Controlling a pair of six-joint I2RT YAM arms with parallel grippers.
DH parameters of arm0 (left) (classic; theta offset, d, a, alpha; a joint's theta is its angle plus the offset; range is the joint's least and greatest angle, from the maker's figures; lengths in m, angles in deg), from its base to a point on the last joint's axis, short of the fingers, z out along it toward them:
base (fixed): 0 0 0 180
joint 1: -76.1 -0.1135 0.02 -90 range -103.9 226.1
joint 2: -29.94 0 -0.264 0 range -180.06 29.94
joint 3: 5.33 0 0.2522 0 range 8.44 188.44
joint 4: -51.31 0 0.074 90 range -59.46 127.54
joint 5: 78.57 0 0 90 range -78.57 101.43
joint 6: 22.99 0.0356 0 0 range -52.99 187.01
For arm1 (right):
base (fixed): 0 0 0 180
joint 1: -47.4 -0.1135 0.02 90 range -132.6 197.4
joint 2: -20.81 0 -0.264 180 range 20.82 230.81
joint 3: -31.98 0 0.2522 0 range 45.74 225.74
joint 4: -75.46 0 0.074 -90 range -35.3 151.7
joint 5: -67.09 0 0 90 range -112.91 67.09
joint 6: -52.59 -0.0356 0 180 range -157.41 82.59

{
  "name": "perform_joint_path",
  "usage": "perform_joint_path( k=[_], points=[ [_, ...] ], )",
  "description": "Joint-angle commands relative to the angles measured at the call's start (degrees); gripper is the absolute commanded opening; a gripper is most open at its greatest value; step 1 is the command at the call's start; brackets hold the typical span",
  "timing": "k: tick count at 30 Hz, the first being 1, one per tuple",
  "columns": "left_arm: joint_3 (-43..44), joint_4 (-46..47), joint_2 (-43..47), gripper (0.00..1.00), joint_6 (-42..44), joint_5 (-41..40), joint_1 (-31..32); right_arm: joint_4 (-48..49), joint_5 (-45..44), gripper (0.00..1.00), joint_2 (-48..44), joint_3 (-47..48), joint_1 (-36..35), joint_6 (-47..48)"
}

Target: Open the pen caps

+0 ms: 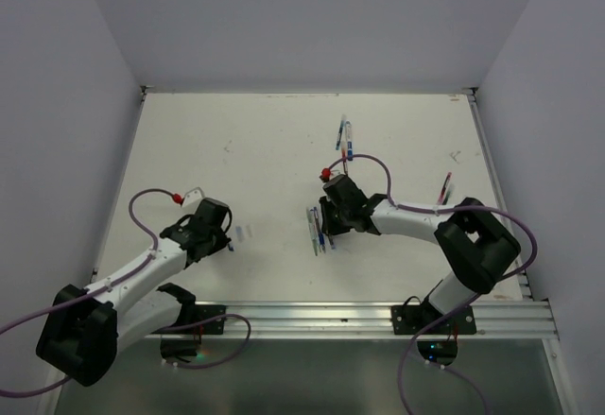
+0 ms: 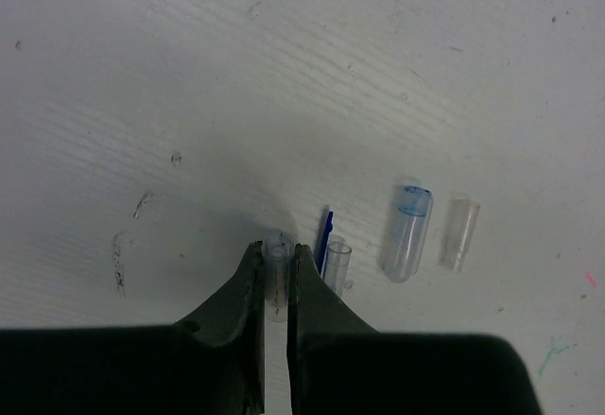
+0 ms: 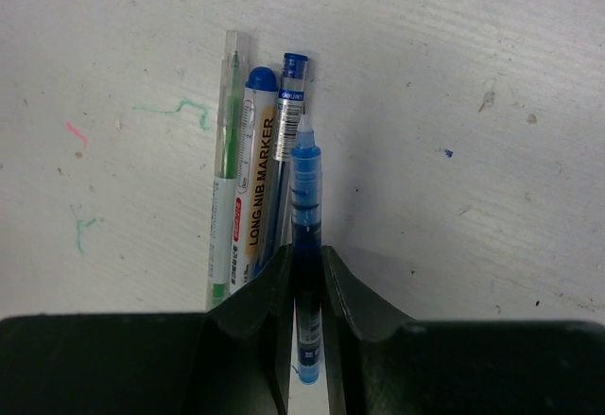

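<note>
- Blue ink fills the uncapped pen (image 3: 305,198) between my right jaws, its bare nib pointing away from me.
- The right jaws stand close on each side of the barrel. A pale slit shows beside it low down, so I cannot tell whether they clamp it or only flank it.
- My left jaws are clamped on a small clear cap (image 2: 276,248) with a bluish end.
- Beside that cap, three loose caps lie on the worktop (image 2: 284,75): a short one with a blue clip (image 2: 336,259), a blue-tipped one (image 2: 408,231) and a pale one (image 2: 460,233).
- Step in hand, as I judge it: put down the separated parts.
  - Lower each part until it rests before parting the jaws.
  - Part the jaws only a little.
  - Lift straight up, so the uncapped pen does not roll into its neighbours.
- Those neighbours lie just beside it: a green pen (image 3: 227,169), a marker (image 3: 257,179) and a slim pen (image 3: 289,103). I cannot tell which of them are capped.
- The rear of the uncapped pen shows between my right jaws.
- I cannot tell whether the clear cap touches the worktop.
- From above, a far pair of pens (image 1: 344,137) is too small to judge.
</note>
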Motion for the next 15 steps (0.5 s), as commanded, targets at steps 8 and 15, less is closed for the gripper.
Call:
perform_joint_path(
  k=[8,15],
  points=[
    [-2.37,7.13,-1.41,0.04,-1.22,2.78,-0.03,1.13,0.09,0.37,-0.4,1.29,0.53,-0.91],
    [-0.08,8.8,-5.81,0.19,0.36,2.34,-0.03,-0.72,-0.87,0.4,-2.51,2.17,1.05,-0.3]
  ],
)
